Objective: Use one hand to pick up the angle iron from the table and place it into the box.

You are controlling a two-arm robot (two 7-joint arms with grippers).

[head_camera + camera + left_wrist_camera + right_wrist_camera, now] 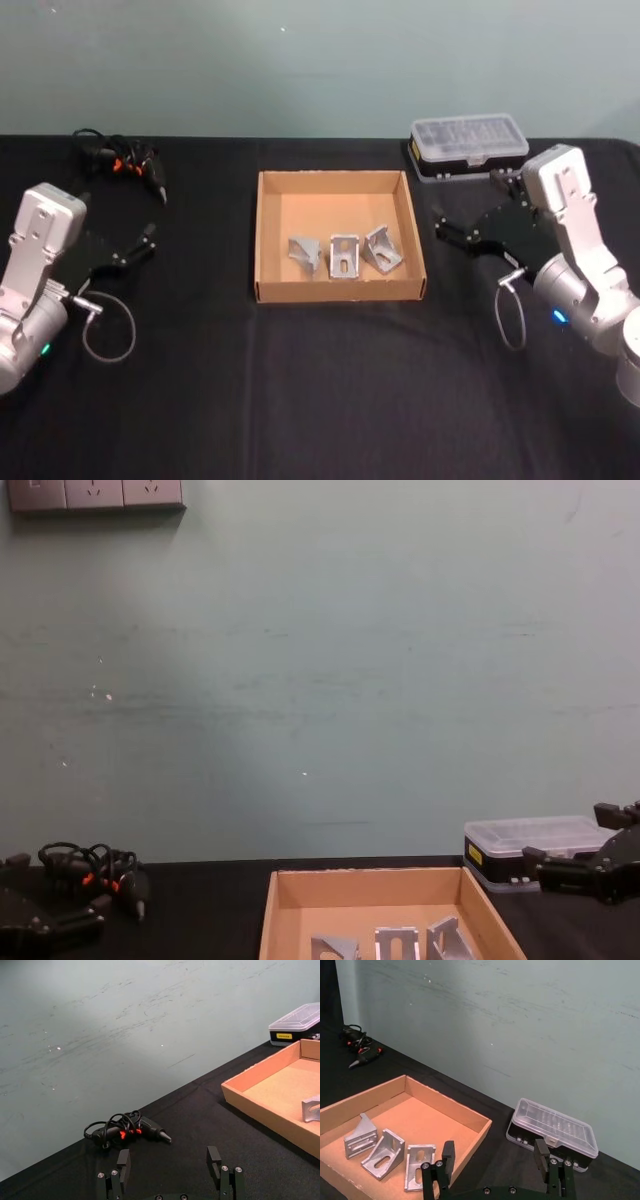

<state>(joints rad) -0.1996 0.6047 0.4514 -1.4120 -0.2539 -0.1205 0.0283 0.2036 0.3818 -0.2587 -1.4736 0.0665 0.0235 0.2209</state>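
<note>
The tan box (pixel 340 190) sits at the centre of the black tabletop (pixel 300 400) in the head view. Three silver angle irons lie in a row on its floor toward the 6 o'clock wall: the left angle iron (pixel 306 254), the middle angle iron (pixel 344 255) and the right angle iron (pixel 383 248), close beside one another. The right pincer (pixel 447 232) hovers just off the box's 3 o'clock wall, its fingers (pixel 448 1152) spread apart with nothing between them, pointing toward the box. Behind it, at about 1 o'clock from the box, rests the clear-lidded plastic case (pixel 468 146). The left pincer (pixel 150 240) hangs low over the tabletop, well away at the box's 9 o'clock, fingers (pixel 123 1162) likewise apart and holding nothing. A black cable bundle (pixel 120 160) with orange bits lies at 10 o'clock, near the far edge
</note>
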